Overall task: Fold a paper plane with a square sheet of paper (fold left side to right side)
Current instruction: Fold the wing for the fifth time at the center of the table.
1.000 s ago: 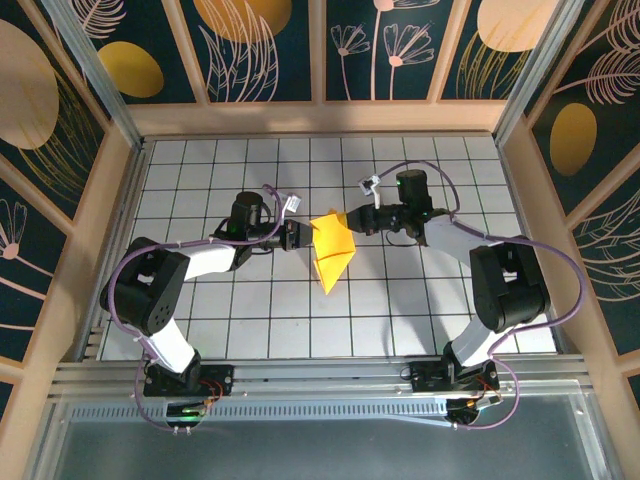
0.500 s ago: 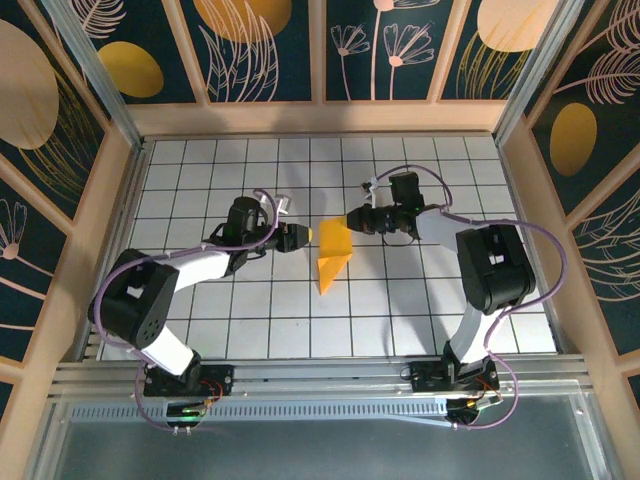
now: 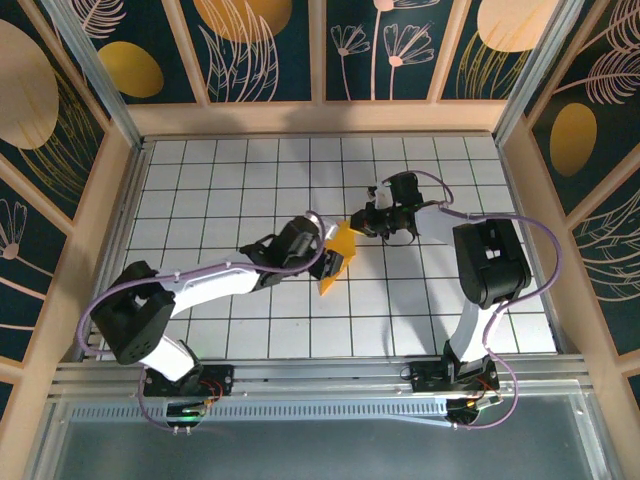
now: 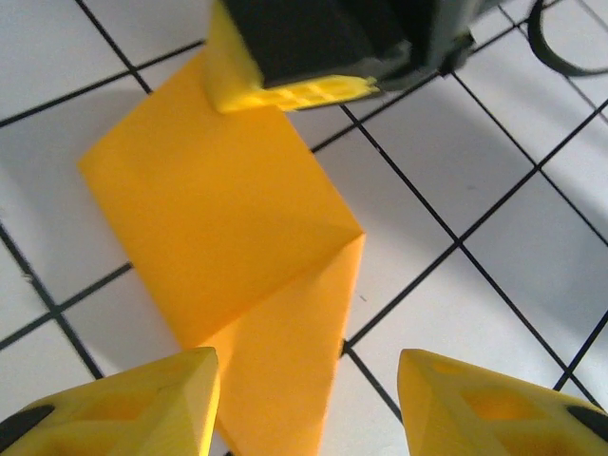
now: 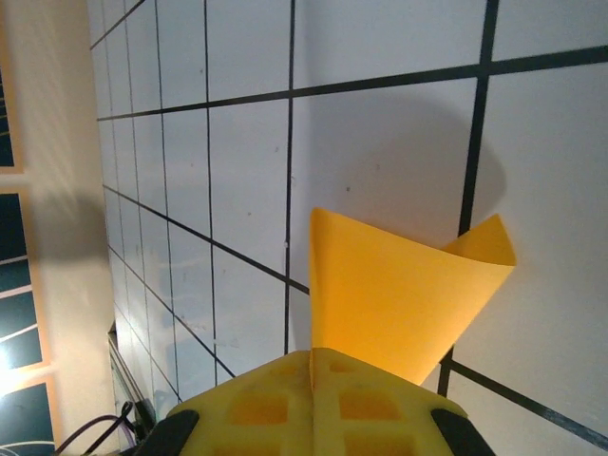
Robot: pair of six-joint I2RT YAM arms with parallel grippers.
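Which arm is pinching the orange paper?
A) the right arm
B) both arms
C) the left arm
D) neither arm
A: the right fingers are shut on one edge of the paper, while the left fingers stand apart over it with nothing pinched between them.

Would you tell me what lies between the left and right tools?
The folded orange paper spans it, in the left wrist view; the right tool pinches its far end.
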